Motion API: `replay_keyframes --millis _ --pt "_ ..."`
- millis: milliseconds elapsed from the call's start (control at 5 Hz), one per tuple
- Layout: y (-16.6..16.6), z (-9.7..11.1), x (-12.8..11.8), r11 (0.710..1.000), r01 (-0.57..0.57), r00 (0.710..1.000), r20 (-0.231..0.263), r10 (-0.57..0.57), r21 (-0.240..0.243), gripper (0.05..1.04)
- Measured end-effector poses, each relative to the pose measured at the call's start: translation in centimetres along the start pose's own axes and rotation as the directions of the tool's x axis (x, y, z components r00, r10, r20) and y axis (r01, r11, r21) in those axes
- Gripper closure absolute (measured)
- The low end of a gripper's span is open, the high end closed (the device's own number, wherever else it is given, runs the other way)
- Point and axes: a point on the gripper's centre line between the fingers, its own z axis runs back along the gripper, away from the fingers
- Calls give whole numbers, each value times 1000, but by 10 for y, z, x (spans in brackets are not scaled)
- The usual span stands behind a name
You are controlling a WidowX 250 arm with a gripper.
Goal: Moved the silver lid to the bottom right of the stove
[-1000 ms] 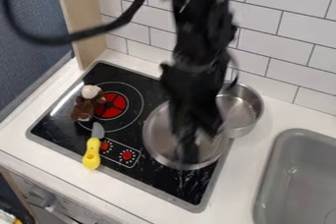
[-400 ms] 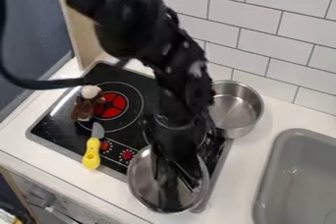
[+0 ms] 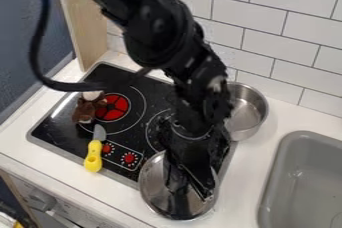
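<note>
Over the front right corner of the black stove (image 3: pixel 60 131) hangs the gripper (image 3: pixel 191 193), pointing down. Beneath and around it is the round silver lid (image 3: pixel 154 184), which the gripper is shut on near the middle. The lid covers the stove's front right edge and extends past it over the white counter. The arm and gripper hide the lid's centre and its handle.
A silver pot (image 3: pixel 246 113) stands just behind the stove's right side. On the stove's left are a brown plush toy (image 3: pixel 87 108) and a yellow-handled knife (image 3: pixel 93 156). A grey sink (image 3: pixel 304 172) lies right; a tiled wall is behind.
The gripper and lid have moved together from the stove's right burner toward the front right corner, shifting slightly right most recently. The pot, toy and knife have stayed put.
</note>
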Motion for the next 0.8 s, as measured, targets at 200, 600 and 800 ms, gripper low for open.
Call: replay_keyframes --millis 200,600,800 --pt "0 -5 7 1000 13 1000 -6 -13 7 1029" --pt "0 -6 9 998 -62 997 -48 60 -30 856" --pt "4 -6 6 995 -98 993 -64 97 -4 597"
